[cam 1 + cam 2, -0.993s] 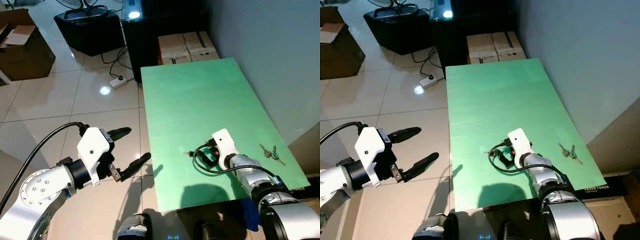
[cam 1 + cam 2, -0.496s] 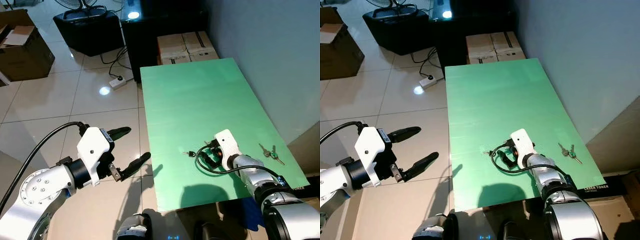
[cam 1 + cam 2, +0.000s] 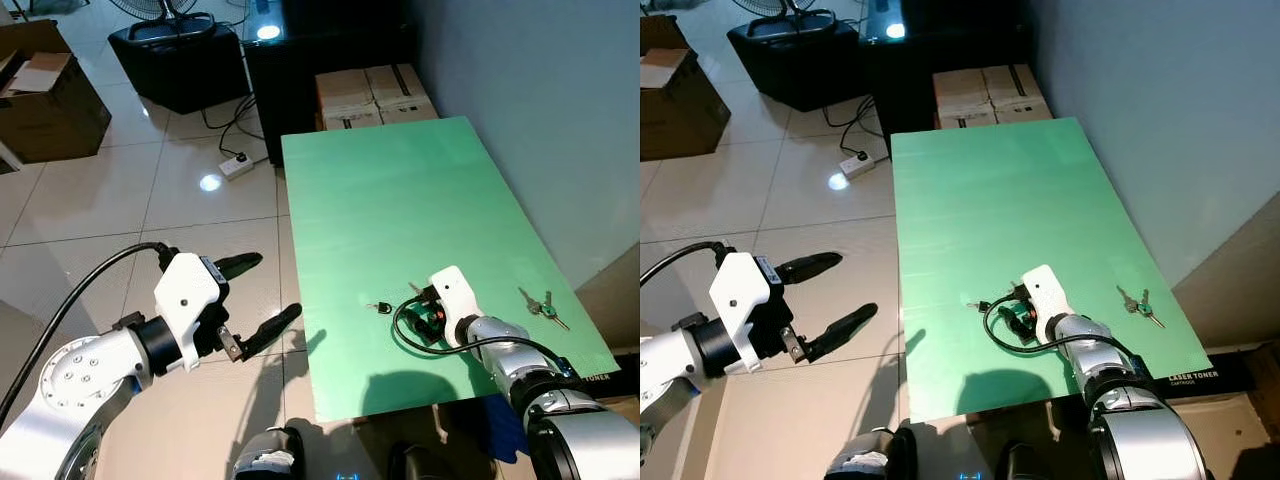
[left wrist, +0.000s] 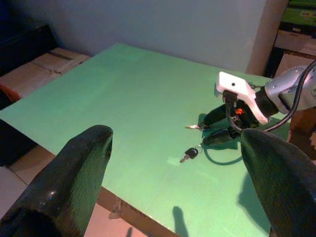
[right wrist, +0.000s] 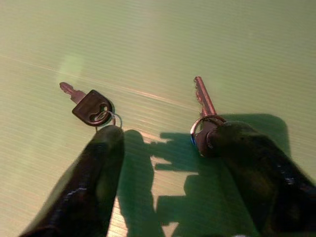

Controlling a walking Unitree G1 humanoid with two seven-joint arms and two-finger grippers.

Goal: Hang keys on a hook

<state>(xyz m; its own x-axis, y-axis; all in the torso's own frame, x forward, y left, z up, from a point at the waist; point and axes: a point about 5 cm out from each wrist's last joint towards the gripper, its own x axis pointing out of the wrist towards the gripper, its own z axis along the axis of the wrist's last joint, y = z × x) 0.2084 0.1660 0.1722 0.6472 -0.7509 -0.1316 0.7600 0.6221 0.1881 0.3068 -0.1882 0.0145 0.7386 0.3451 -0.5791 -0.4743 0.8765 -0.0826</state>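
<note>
Green table (image 3: 400, 200): a long board against the grey wall (image 3: 540, 110), standing on a pale tiled floor (image 3: 120, 210). Cardboard boxes (image 3: 375, 95): at the table's far end, beside a dark cabinet (image 3: 300, 60); a further brown box (image 3: 45, 95) sits far to my left, with a white power strip (image 3: 236, 165) on the tiles. My left gripper (image 3: 255, 300): held out over the floor, well apart from the table, fingers spread wide and holding nothing. My right gripper (image 5: 163, 148): low on the table near its front edge, fingers parted and resting on the surface, nothing clasped between them. Black-headed key (image 5: 88, 105): flat on the table, just at one fingertip. Plain metal key (image 5: 203, 101) on a ring: touching my other fingertip. Green-tagged keys (image 3: 541, 307): near the table's right edge, apart from my gripper.
</note>
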